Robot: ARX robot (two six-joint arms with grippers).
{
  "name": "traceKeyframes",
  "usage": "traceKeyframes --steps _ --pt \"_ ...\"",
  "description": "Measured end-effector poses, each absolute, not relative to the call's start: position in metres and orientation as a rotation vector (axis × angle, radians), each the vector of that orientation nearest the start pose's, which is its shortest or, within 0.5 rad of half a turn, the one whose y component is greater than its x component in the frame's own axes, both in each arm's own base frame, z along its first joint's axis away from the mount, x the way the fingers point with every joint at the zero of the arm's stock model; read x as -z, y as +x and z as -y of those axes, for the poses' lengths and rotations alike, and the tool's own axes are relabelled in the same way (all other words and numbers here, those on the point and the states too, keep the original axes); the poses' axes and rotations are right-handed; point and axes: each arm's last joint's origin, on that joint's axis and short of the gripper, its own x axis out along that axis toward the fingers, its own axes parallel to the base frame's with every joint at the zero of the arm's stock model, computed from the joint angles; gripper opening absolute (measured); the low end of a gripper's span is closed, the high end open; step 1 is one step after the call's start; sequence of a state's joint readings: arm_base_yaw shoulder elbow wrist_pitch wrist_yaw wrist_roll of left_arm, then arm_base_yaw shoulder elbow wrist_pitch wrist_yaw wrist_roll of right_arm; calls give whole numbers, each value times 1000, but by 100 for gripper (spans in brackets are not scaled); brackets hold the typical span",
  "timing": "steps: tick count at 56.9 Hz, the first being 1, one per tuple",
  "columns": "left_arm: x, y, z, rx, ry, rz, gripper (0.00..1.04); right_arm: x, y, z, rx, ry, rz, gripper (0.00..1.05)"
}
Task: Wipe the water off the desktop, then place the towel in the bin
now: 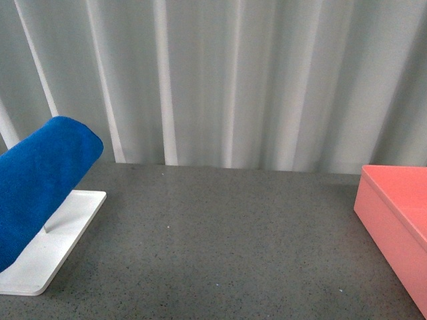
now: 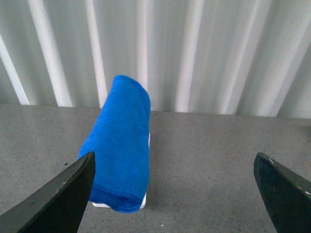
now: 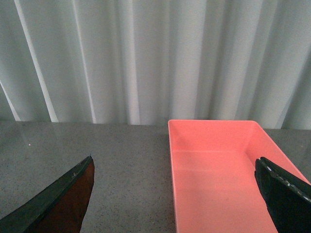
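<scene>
Surface: wide flat dark grey speckled stone-like desktop [image 1: 227, 240]. No puddle can be made out on it.
Cloth: bright blue soft microfibre towel [image 1: 40, 180], at 9 o'clock in the front view. It is draped over a raised support and has not yet been taken.
Stand: flat white rectangular tray [image 1: 70, 223], resting on the desktop under the towel.
Receptacle: salmon-pink straight-walled rectangular bin [image 1: 393, 213], at 3 to 4 o'clock and well apart from the towel. No contents show.
Backdrop: pale grey pleated curtain [image 1: 233, 80], at 12 o'clock behind the desktop.
Left tool: left gripper [image 2: 173, 162], dark fingers spread wide, holding nothing.
Right tool: right gripper [image 3: 174, 160], fingers also wide apart and empty, facing the bin.
Long axis: in the front view the towel runs from 7 o'clock up towards 1 o'clock.
Key relation: the towel lies ahead of the left gripper, apart from it and nearer one finger than the other. Its length points roughly away from the gripper, so the finger gap spans its width.
Nearer arm: the left, by judgement.
</scene>
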State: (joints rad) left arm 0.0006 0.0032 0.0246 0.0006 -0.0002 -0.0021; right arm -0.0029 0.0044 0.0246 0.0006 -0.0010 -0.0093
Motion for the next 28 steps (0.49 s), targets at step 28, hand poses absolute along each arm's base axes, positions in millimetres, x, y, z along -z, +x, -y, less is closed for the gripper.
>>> traceKeyframes --steps 28 --pt "-172 96 0 0 -2 22 98 -172 96 0 2 -9 21 98"
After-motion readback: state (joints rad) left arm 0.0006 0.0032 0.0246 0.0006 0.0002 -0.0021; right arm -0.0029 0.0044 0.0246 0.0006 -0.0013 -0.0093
